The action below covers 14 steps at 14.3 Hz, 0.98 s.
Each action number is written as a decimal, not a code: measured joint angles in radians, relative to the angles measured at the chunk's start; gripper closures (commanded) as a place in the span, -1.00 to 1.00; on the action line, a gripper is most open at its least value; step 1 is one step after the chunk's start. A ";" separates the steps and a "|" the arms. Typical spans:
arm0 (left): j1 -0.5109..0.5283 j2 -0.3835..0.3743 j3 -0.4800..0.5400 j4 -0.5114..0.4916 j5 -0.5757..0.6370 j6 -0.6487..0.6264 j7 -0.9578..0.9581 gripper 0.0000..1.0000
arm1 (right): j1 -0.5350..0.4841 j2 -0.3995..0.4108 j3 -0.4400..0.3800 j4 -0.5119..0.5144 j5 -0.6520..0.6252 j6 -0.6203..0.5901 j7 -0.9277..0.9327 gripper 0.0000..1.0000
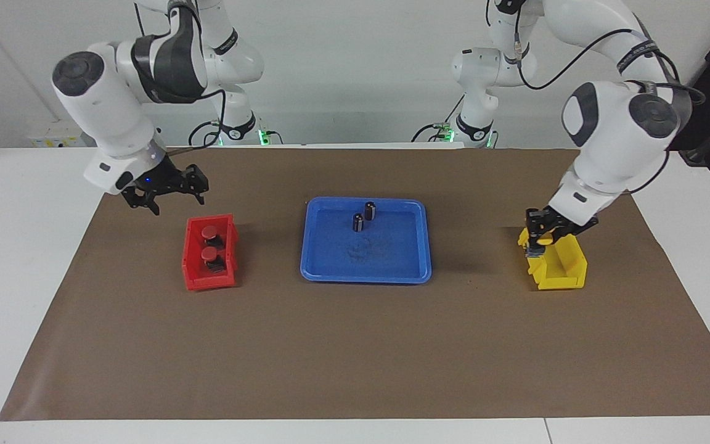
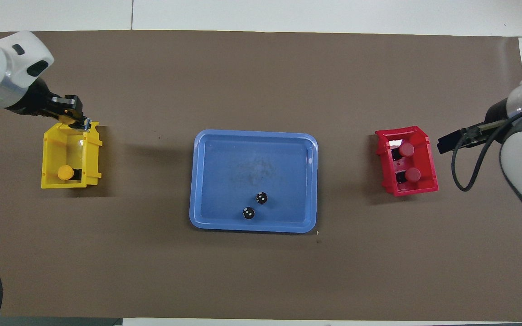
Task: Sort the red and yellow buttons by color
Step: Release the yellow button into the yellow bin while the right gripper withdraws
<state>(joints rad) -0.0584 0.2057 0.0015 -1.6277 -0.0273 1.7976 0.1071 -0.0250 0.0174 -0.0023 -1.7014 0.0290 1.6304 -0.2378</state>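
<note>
Both red buttons [image 2: 408,162] are sitting in the red bin [image 2: 427,181] toward the right arm's end of the desk, side by side, round flat red caps on dark boxy bases. One yellow button [image 2: 65,172] lies in the yellow bin [image 2: 49,154] at the end nearer the robots, on its side by the look of it. The other yellow-capped button [image 1: 545,235] is pinched in the left hand [image 1: 540,237], over that yellow bin's other end.
</note>
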 measured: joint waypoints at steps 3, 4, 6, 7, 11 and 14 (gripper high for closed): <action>0.075 -0.013 -0.001 -0.077 -0.029 0.076 0.080 0.97 | -0.041 -0.004 -0.006 0.081 0.000 -0.103 0.000 -1.00; 0.086 -0.020 -0.001 -0.115 -0.036 0.115 0.097 0.97 | -0.047 -0.005 -0.009 0.106 0.000 -0.137 0.000 -1.00; 0.094 -0.026 -0.002 -0.169 -0.038 0.164 0.118 0.97 | -0.049 -0.021 -0.015 0.154 0.000 -0.197 0.000 -1.00; 0.096 -0.027 -0.002 -0.185 -0.038 0.181 0.122 0.97 | -0.049 -0.033 -0.015 0.169 -0.001 -0.217 0.000 -1.00; 0.099 -0.029 -0.005 -0.279 -0.038 0.297 0.128 0.97 | -0.046 -0.064 -0.001 0.182 -0.073 -0.223 0.001 -1.00; 0.098 -0.021 -0.011 -0.335 -0.039 0.383 0.128 0.97 | -0.046 -0.057 0.003 0.181 -0.079 -0.206 0.017 -1.00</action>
<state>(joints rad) 0.0397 0.1845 -0.0090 -1.9625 -0.0658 2.1810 0.2352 -0.0713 -0.0395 0.0003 -1.5201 -0.0499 1.4244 -0.2209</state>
